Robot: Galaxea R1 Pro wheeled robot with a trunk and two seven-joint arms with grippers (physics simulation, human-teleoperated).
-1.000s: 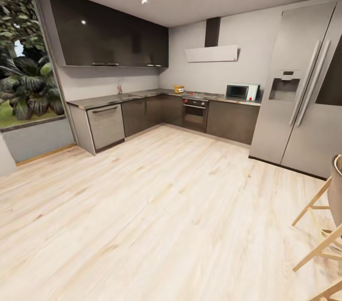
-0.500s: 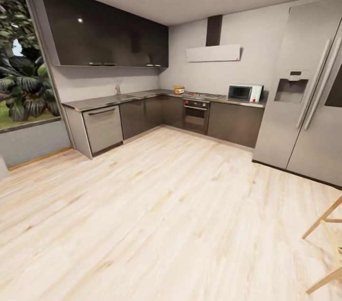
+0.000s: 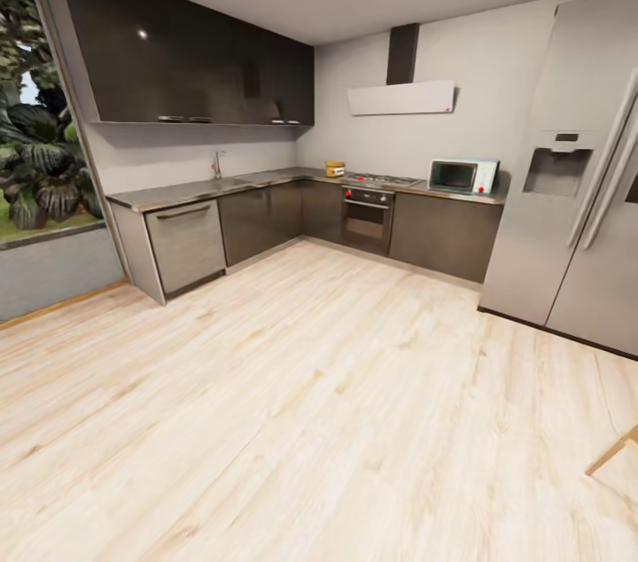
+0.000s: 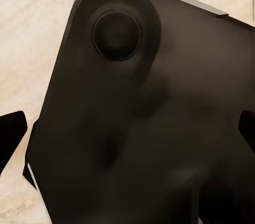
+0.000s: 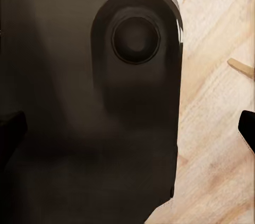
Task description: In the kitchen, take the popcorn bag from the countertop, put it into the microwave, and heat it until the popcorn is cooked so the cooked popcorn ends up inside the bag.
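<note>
My left claw [image 4: 127, 134] hangs spread wide over my own dark base [image 4: 149, 118], one fingertip [image 4: 11, 134] at each edge of its wrist camera's picture, nothing between them; my right claw [image 5: 127, 128] is just as wide apart and empty, its fingertip [image 5: 10, 131] dark against the base, which I judge is simply how I carry my arms while rolling. Below both claws, pale wooden floor [image 3: 292, 394], and lots of it between me and the kitchen. Well ahead of the claws and off toward the right one stands the big silver fridge [image 3: 576, 172]. Ahead runs the L-shaped countertop [image 3: 204, 187] on dark cabinets, far out of reach. On it, nearer the right claw's side, sits the microwave [image 3: 462, 175], door shut, just beside the fridge. Between the counter's corner and the hob, there's a small tan-yellow thing [image 3: 334, 168], which I take for the popcorn bag, though it's too tiny to be sure. My guess: more driving before either claw has work.
</note>
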